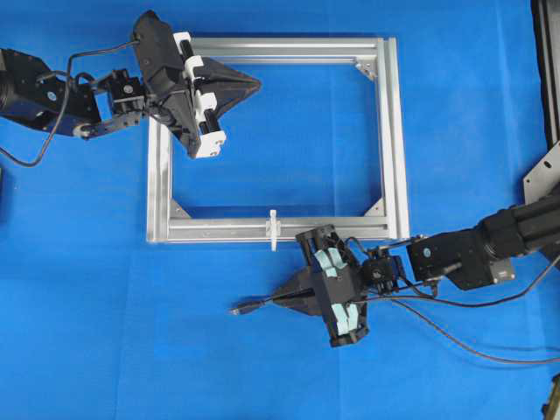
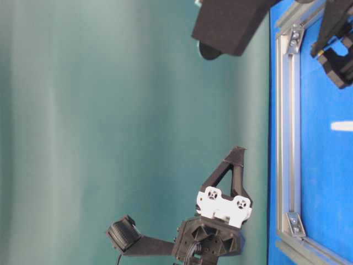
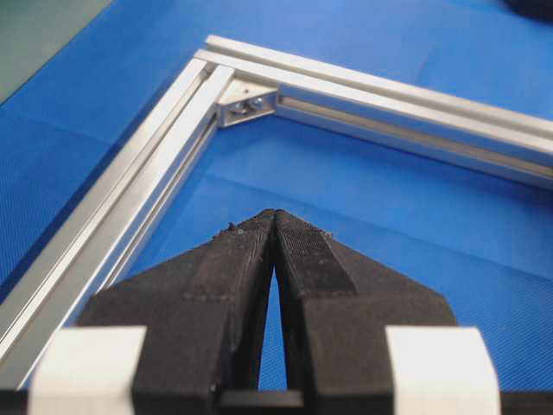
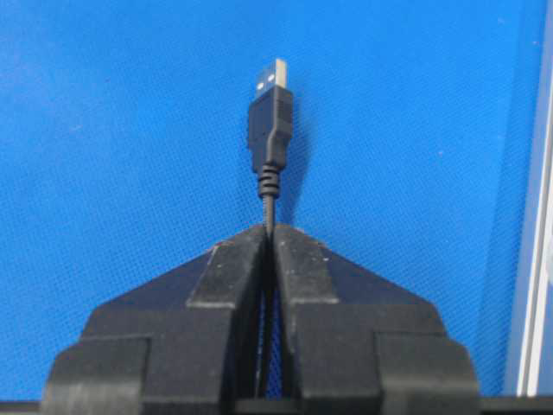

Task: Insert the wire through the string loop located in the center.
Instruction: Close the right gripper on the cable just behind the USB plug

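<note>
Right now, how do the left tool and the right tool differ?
The left tool is shut on nothing; the right tool is shut on the wire, just behind its plug. The left tool hangs over the frame's upper left corner; the right tool sits outside the frame, below its bottom bar, right of the string loop. Both are black with closed jaws.
</note>
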Controlling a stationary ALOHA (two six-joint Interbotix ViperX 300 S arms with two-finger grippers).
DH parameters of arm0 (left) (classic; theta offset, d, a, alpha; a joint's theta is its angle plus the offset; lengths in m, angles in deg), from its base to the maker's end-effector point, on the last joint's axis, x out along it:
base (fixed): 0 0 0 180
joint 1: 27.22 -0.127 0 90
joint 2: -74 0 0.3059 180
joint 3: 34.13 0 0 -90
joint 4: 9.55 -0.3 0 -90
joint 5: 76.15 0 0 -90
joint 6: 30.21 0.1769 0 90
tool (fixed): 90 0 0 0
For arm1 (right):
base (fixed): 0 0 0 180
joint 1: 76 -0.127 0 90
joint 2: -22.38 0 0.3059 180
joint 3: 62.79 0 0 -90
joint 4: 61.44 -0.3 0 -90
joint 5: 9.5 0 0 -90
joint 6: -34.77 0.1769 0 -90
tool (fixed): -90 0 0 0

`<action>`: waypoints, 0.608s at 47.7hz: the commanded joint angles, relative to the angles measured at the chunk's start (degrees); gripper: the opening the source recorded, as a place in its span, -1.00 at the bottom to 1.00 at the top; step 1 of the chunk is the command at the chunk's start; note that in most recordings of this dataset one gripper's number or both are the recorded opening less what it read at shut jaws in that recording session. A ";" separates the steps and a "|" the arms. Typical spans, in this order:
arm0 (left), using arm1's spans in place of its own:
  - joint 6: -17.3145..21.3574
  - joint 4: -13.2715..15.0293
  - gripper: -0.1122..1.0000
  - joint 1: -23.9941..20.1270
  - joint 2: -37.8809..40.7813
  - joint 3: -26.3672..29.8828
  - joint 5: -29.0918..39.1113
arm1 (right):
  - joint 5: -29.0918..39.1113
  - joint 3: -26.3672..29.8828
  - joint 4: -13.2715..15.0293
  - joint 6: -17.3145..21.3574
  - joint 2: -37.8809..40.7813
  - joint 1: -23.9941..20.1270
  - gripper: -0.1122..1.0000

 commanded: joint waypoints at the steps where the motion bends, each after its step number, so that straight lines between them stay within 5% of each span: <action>1: 0.00 -0.09 -0.80 0.09 -1.58 0.44 -0.26 | 1.85 0.97 0.09 0.09 -3.69 -0.18 -0.84; 16: 0.00 -0.18 -0.80 0.00 -1.58 0.35 -0.26 | 13.97 2.37 0.09 -0.09 -13.62 -0.26 -0.84; 29: 0.00 -0.18 -0.80 0.09 -1.58 0.26 -0.26 | 17.23 2.90 0.09 0.09 -16.70 -0.79 -0.84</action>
